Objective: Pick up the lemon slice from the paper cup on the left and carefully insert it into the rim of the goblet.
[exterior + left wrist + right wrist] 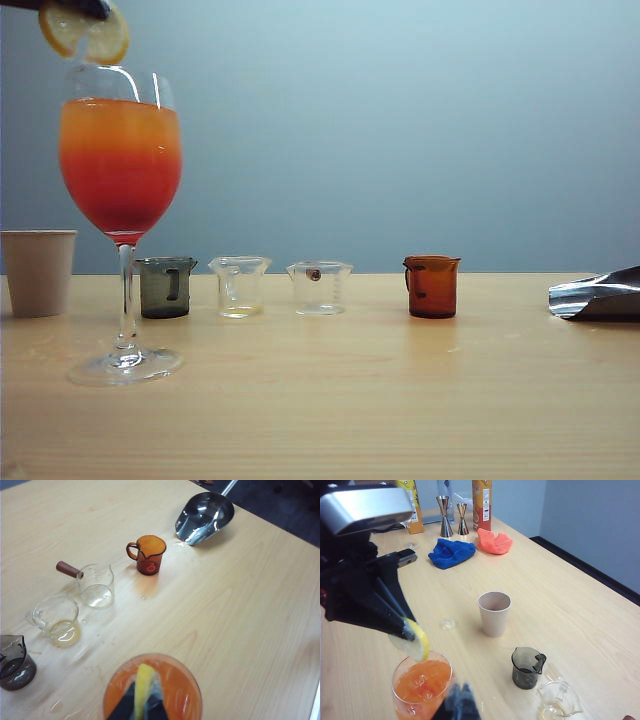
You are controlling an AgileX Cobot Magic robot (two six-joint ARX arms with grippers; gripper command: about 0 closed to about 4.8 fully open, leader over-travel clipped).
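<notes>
The left gripper (409, 631), clamped on the lemon slice (85, 32), hangs just above the goblet (121, 165); the right gripper (460, 702), jaws unreadable, waits beside the glass. Best next: line the slice's edge over the rim and lower gently, so the glass stays upright.
</notes>
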